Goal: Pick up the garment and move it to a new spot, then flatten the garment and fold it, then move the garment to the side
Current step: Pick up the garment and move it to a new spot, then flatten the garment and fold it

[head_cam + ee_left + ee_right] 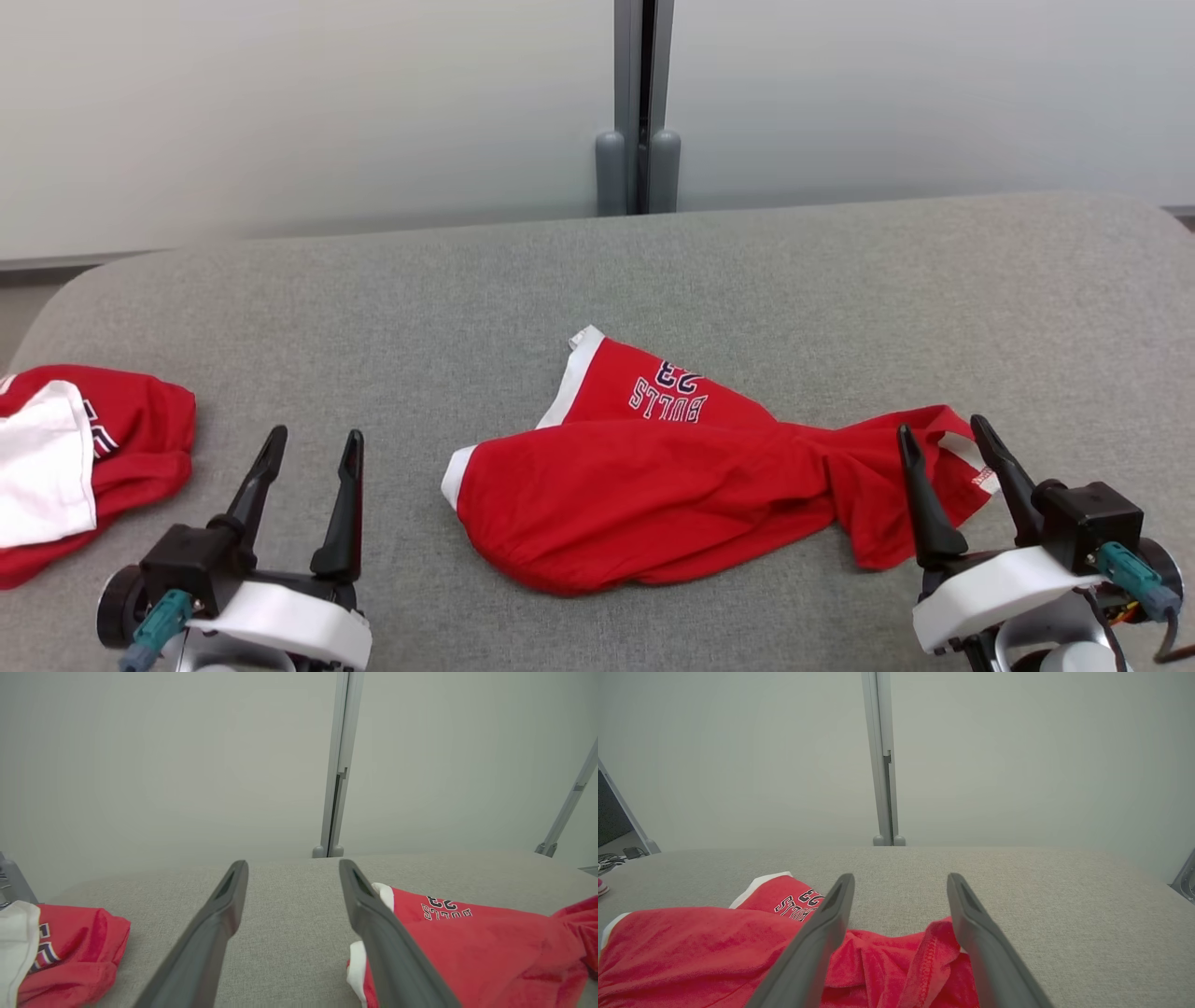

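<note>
The garment (635,485) lies crumpled in the middle of the grey cloth-covered table (597,271): red with white trim, "BULLS 23" lettering facing up on its far part. My left gripper (316,432) stands open and empty left of it, apart from the cloth. My right gripper (941,425) is open over the garment's bunched right end. In the left wrist view the garment (467,952) lies right of the open left gripper (293,863). Seen from the right wrist, a red fold of the garment (691,942) rises between the open fingers of the right gripper (901,876).
A second red-and-white cloth lump (140,420) sits at the table's left edge, left of my left gripper, and appears in the left wrist view as the cloth lump (79,938). A grey post (639,112) stands against the pale wall behind the table.
</note>
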### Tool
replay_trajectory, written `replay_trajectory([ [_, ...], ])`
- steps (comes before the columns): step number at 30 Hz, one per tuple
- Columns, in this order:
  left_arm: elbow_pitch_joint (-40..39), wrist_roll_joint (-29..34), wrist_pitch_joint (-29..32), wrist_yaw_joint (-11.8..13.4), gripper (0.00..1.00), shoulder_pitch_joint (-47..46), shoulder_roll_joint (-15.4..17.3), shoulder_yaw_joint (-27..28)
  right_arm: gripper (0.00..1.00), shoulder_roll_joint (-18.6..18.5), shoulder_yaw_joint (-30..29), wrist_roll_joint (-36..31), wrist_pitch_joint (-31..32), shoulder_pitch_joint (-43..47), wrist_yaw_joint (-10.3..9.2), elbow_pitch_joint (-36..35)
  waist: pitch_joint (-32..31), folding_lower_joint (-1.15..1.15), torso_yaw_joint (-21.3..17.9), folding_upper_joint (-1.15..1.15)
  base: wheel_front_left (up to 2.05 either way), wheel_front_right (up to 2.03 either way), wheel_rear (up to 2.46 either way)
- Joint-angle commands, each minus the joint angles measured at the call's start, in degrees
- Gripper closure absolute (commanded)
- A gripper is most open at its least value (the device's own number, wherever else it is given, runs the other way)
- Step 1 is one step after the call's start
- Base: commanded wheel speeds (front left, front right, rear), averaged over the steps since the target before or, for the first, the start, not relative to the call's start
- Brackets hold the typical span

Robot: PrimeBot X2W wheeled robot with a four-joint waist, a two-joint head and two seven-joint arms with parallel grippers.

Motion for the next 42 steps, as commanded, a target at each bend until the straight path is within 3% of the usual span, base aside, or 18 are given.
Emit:
replay_trajectory([
  [1, -0.14, 0.31, -0.25, 0.29, 0.0, 0.87, 0.13, 0.03, 0.0, -0.36, -0.09, 0.3, 0.43, 0.79, 0.0, -0.47, -1.09, 0.0, -0.13, 0.0, 0.0, 0.0, 0.0],
  [30, -0.86, -0.07, 0.63, 1.58, 0.0, 2.37, 1.24, -1.38, 0.0, 0.26, -0.57, 0.61, 1.99, 2.63, 0.0, -2.9, -0.84, 0.0, 0.38, 0.0, 0.0, 0.0, 0.0],
  [37, -1.27, 0.7, 0.49, 0.6, 0.0, -1.86, 0.25, -2.59, 0.0, -1.06, -0.93, 1.45, 3.01, -1.62, 0.0, -1.73, 3.88, 0.0, 3.52, 0.0, 0.0, 0.0, 0.0],
  [42, -0.14, 1.36, 0.21, -0.71, 0.0, -5.97, -1.41, -3.78, 0.0, -3.99, 2.48, 3.43, 5.06, -8.54, 0.0, 2.52, 8.29, 0.0, 6.93, 0.0, 0.0, 0.0, 0.0],
])
